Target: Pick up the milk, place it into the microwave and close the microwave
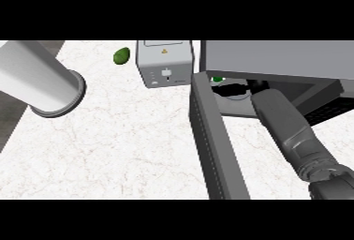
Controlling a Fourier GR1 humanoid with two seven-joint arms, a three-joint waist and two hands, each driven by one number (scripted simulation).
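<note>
1. Desk (124,145): white marbled top, carries all items.
2. Microwave (276,56): door (217,145) swung open; right forearm reaches into cavity.
3. Toaster (165,63): just left of microwave.
4. Right robot hand (233,89): black, inside cavity; finger state cannot tell.
5. Milk (218,79): inside cavity, mostly hidden at the robot hand.
6. Green object (121,56): left of toaster.

Right forearm stretched forward; right hand (233,89) far ahead, fingers indistinct. Left forearm out of view.
</note>
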